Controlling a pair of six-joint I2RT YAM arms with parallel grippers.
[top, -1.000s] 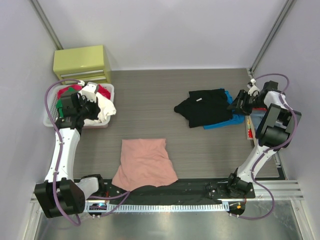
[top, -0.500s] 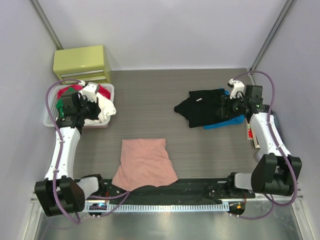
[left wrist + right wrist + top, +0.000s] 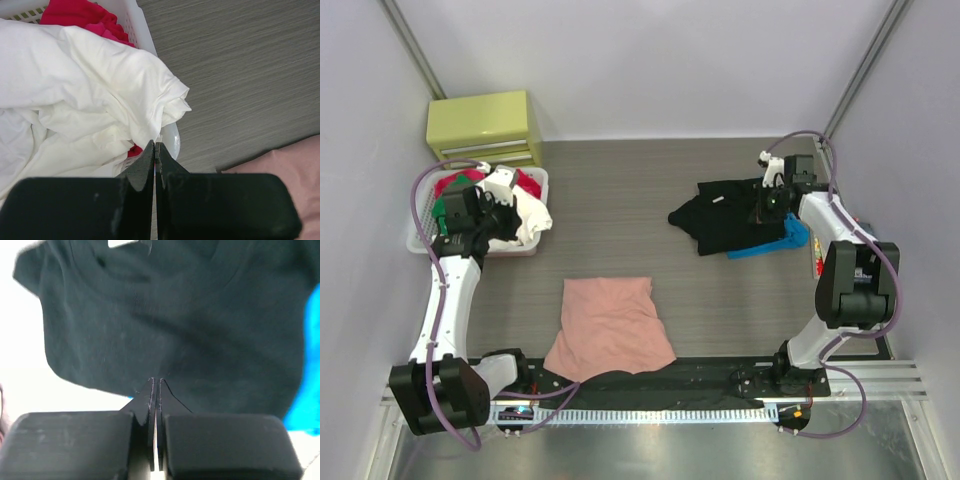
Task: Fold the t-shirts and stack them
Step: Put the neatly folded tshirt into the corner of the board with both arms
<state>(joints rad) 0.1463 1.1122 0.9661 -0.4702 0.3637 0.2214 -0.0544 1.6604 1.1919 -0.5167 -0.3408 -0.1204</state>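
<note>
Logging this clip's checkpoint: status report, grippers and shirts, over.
Left gripper shut, over the basket. Right gripper shut, empty, above black t-shirt, unfolded atop blue cloth. Pink t-shirt folded, near edge. Blue cloth may drag along.

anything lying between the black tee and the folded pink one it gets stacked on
Nothing visible does: only grey wood-grain tabletop lies between the black cloth t-shirt and the folded salmon-pink cloth t-shirt.

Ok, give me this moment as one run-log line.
left gripper: shut, empty, by basket | right gripper: shut, empty, above black t-shirt | pink t-shirt: folded, near edge | stack: not started
</note>
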